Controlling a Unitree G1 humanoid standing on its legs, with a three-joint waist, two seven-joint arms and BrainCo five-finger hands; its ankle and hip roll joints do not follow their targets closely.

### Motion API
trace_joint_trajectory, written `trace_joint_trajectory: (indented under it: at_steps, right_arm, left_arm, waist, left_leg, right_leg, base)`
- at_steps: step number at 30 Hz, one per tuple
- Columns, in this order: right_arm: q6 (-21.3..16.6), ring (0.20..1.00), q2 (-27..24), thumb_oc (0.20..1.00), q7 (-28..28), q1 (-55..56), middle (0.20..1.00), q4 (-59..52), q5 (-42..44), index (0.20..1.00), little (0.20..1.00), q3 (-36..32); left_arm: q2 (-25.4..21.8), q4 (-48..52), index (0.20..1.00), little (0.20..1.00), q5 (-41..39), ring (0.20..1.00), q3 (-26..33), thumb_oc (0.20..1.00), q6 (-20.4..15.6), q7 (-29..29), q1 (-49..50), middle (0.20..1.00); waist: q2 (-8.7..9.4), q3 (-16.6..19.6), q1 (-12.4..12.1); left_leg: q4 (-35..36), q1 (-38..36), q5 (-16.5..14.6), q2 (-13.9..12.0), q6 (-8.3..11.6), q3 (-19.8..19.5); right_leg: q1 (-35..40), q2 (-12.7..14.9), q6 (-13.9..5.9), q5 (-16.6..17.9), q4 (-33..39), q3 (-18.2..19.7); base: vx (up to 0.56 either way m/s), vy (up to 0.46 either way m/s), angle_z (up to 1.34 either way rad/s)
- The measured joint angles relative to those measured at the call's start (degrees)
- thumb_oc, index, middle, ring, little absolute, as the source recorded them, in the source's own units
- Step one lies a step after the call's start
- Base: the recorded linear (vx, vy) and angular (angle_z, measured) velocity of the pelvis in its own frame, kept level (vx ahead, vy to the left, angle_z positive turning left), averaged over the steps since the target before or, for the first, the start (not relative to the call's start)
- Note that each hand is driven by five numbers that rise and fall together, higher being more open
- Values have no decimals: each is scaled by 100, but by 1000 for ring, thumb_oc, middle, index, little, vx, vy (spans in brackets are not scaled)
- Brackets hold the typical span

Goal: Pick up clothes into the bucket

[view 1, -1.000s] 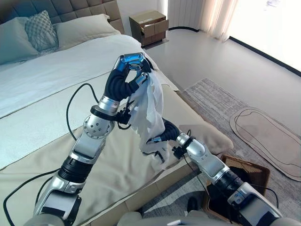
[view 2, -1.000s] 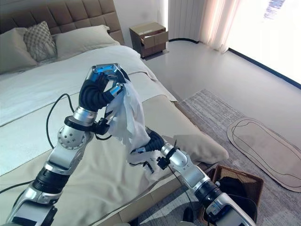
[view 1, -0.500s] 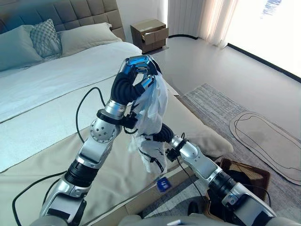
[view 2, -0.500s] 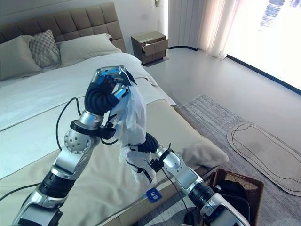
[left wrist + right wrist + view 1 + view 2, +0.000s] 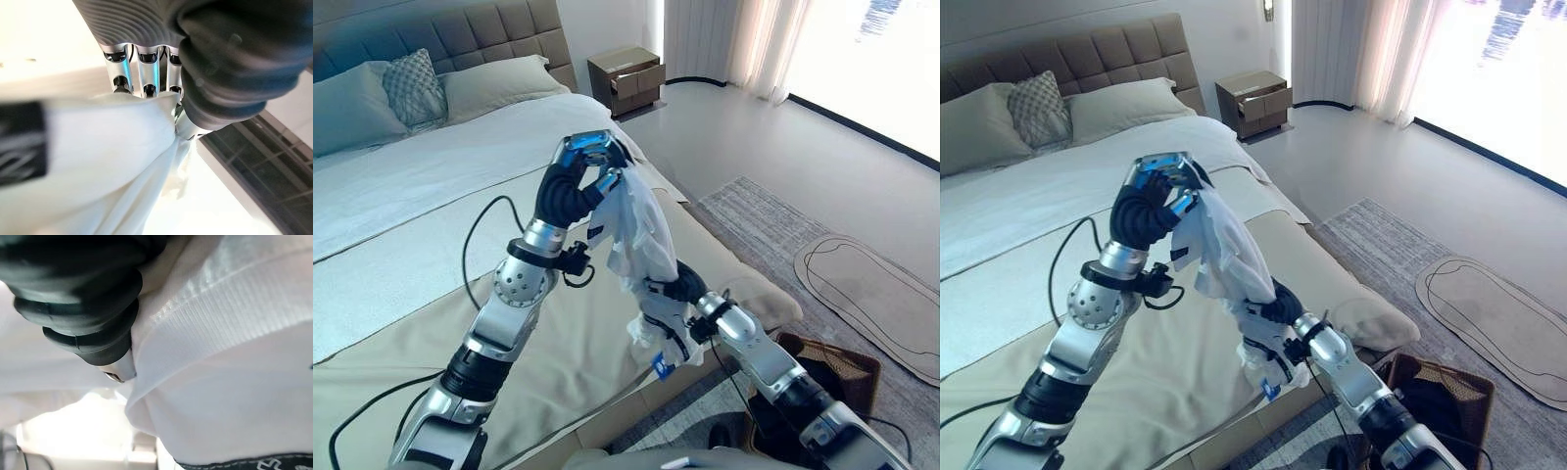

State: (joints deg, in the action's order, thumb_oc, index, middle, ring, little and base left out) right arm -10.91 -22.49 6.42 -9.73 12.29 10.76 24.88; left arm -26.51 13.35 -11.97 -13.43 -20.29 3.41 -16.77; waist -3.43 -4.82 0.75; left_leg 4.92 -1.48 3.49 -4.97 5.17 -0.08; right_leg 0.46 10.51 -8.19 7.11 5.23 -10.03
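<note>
Left hand pinches a crumpled white garment aloft; at five o'clock below, the right hand is wrapped in its hem, fingers hidden.

So you've got the bed taking up the left side, pillows up at its head end. Your left hand is raised above the bed's right edge with the garment hanging from it, and your right hand sits lower, partway down the garment, just over that same edge. The basket is on the floor past the bed's near right corner. A rug lies right of the bed, a mat on it, and a nightstand stands beside the bed's head.
</note>
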Motion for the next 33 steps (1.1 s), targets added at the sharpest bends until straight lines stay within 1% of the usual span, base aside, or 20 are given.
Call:
trace_joint_trajectory:
  at_steps: [3,4,5,6,7,8,9,10,11,12,15,18,20,22,24,25,26,29,32,33]
  right_arm:
    - [-40,200,-80,200,7,384,200,-122,6,200,200,-583]
    - [-106,200,-64,200,-32,621,200,-234,25,200,200,-965]
    - [-130,200,-74,200,-65,663,200,-245,35,200,200,-1048]
    - [-153,200,-80,200,-101,728,200,-259,56,200,200,-1230]
    - [-176,200,-77,200,-123,783,200,-280,63,200,200,-1376]
    - [-198,200,-71,200,-142,822,200,-306,64,200,200,-1454]
    - [-257,200,-63,200,-214,861,200,-315,73,200,200,-1565]
    - [-261,200,-68,200,-253,868,200,-315,77,200,200,-1595]
    - [-269,200,-63,200,-342,890,200,-313,131,200,200,-1654]
    - [-269,200,-57,200,-373,905,200,-312,150,200,200,-1705]
    - [-273,200,-40,200,-639,1043,200,-249,546,200,200,-2287]
    - [-274,200,-67,200,-805,1072,200,-234,759,200,200,-2609]
    - [-274,200,-69,200,-848,1074,200,-221,860,200,200,-2672]
    - [-274,200,-71,200,-936,1076,200,-213,956,200,200,-2674]
    - [-274,200,-76,200,-953,1067,200,-211,1015,200,200,-2674]
    - [-274,200,-74,200,-967,1068,200,-210,1035,200,200,-2674]
    - [-274,200,-89,200,-986,1055,200,-207,1068,200,200,-2676]
    - [-274,200,-112,200,-1070,900,200,-119,1180,200,200,-2701]
    - [-274,200,-150,200,-1224,724,200,51,1315,200,200,-2836]
    - [-274,200,-273,200,-1294,709,200,110,1315,200,200,-2894]
  left_arm:
    - [37,-57,200,200,1,200,137,200,24,-12,430,200]
    - [151,-128,200,200,0,200,172,200,29,-20,693,200]
    - [175,-157,200,200,-5,200,176,200,40,-26,835,200]
    - [268,-203,200,200,-9,200,178,200,48,-90,1022,200]
    - [365,-271,278,278,-13,278,174,278,51,-143,1128,278]
    - [431,-341,332,332,-20,332,174,332,50,-180,1179,332]
    - [540,-471,420,420,-33,420,173,420,58,-229,1294,420]
    - [584,-543,460,460,-61,460,171,460,59,-243,1347,460]
    - [626,-647,934,934,-103,934,171,934,80,-253,1398,934]
    - [630,-686,1000,1000,-132,1000,171,1000,81,-258,1407,1000]
    - [747,-1264,1000,1000,-308,1000,162,1000,99,-270,1399,1000]
    - [712,-1671,1000,1000,-379,1000,147,1000,128,-350,1409,1000]
    - [704,-1931,1000,1000,-390,1000,98,1000,225,-469,1409,1000]
    - [675,-2375,1000,1000,-402,1000,-132,1000,325,-635,1410,1000]
    - [671,-2596,1000,1000,-397,1000,-282,1000,389,-738,1456,1000]
    - [673,-2628,1000,1000,-387,1000,-350,1000,493,-807,1483,1000]
    - [676,-2694,1000,1000,-384,1000,-392,1000,464,-865,1489,1000]
    - [683,-3123,1000,1000,-358,1000,-471,1000,490,-945,1576,1000]
    - [675,-3272,1000,1000,-332,1000,-599,1000,551,-1008,1757,1000]
    - [676,-3272,1000,1000,-329,1000,-663,1000,555,-1029,1853,1000]
  waist:
    - [5,1,16]
    - [1,3,-11]
    - [3,3,17]
    - [13,1,7]
    - [26,-8,11]
    - [23,-5,41]
    - [29,-9,40]
    - [32,-11,57]
    - [46,-17,132]
    - [56,-24,154]
    - [62,-28,208]
    - [73,-35,280]
    - [78,-38,331]
    - [79,-44,371]
    - [75,-51,424]
    - [83,-67,468]
    - [89,-80,514]
    - [67,-104,509]
    - [40,-238,539]
    - [11,-318,541]
  left_leg:
    - [5,-23,-16,-13,-11,14]
    - [6,-27,-22,-21,-5,57]
    - [5,-26,-21,-25,-3,86]
    - [4,-29,-43,-48,25,173]
    - [7,-27,-45,-53,26,208]
    - [8,-39,-46,-60,26,242]
    - [9,-83,-61,-67,44,308]
    - [10,-97,-77,-69,39,318]
    - [10,-89,-80,-75,38,320]
    - [10,-85,-80,-76,38,324]
    - [9,-92,-84,-79,33,411]
    - [10,-103,-84,-83,32,479]
    - [10,-107,-86,-79,28,500]
    - [9,-102,-92,-76,18,625]
    - [10,-103,-98,-81,9,637]
    - [10,-104,-98,-83,9,638]
    - [12,-105,-91,-62,21,683]
    - [13,-107,-130,-83,-6,869]
    - [12,-99,-132,-65,-6,945]
    - [12,-99,-133,-63,-7,951]
  right_leg:
    - [19,-12,-2,-27,1,8]
    - [11,-13,-1,-39,18,22]
    - [-14,-24,-2,-41,5,40]
    - [-74,-44,-9,-55,16,149]
    - [-95,-52,-32,-44,12,172]
    - [-90,-52,-32,-44,11,187]
    - [-96,-62,-32,-45,18,257]
    - [-101,-69,-32,-46,20,289]
    - [-108,-71,-33,-46,22,296]
    - [-120,-77,-33,-46,20,301]
    - [-145,-79,-37,-44,23,349]
    - [-179,-92,-42,-40,23,422]
    - [-215,-100,-46,-36,23,474]
    - [-290,-112,-56,-19,22,589]
    - [-304,-113,-60,-17,22,621]
    - [-305,-115,-60,-17,23,623]
    - [-324,-121,-61,-9,22,643]
    - [-423,-126,-80,-10,23,795]
    - [-480,-116,-117,21,21,862]
    - [-486,-109,-126,26,22,873]
  base:
    - [-12,2,-3]
    - [36,1,-8]
    - [1,4,-24]
    - [35,-3,-27]
    - [4,-1,-26]
    - [4,-2,-20]
    - [1,-1,-19]
    - [2,-6,-19]
    - [4,-4,-8]
    - [-6,-12,-7]
    - [-17,-9,-8]
    - [-13,0,-12]
    - [-34,3,-16]
    - [-21,6,-24]
    - [-11,6,-11]
    - [-26,12,-5]
    - [-35,12,-7]
    - [-28,5,-27]
    - [-29,1,-14]
    - [0,0,0]
